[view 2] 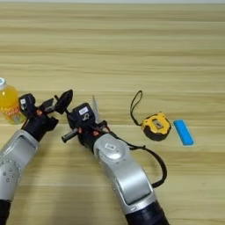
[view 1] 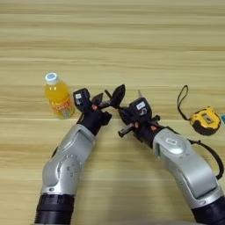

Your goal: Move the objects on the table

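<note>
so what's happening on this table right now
Both robot arms meet near the table's middle. The right claw is at the scissors, whose steel tip pokes up beside it; the handles are hidden, so a firm grip can't be confirmed. The left claw is open, right next to it. The orange-juice bottle stands upright to the left, untouched. The tape measure lies to the right, strap looped out, beside a blue object.
</note>
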`<state>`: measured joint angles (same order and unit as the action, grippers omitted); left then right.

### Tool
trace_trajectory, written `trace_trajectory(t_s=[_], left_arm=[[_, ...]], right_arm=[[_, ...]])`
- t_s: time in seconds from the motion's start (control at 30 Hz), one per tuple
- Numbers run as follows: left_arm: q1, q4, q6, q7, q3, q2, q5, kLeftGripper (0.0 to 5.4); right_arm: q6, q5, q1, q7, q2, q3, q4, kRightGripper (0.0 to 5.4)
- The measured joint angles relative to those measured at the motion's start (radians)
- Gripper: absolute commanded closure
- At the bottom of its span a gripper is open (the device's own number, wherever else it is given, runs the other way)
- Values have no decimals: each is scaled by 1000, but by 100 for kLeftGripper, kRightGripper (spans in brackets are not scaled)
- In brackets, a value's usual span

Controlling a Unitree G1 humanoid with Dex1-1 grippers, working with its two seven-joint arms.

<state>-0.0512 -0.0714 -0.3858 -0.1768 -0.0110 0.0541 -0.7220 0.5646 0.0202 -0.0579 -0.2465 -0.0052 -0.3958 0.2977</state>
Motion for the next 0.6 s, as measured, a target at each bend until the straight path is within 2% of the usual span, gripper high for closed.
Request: trace_trajectory(t_s=[0.07,0.23,0.6], left_arm=[[0,-1,-9,0,4,0,-29,0],[0,-3,-34,3,7,0,-49,0],[0,3,-40,17,15,1,-67,0]], right_arm=[[7,0,0,0,0,-3,19,510],[20,2,5,0,0,-6,55,510],[55,5,5,0,0,-10,109,510]])
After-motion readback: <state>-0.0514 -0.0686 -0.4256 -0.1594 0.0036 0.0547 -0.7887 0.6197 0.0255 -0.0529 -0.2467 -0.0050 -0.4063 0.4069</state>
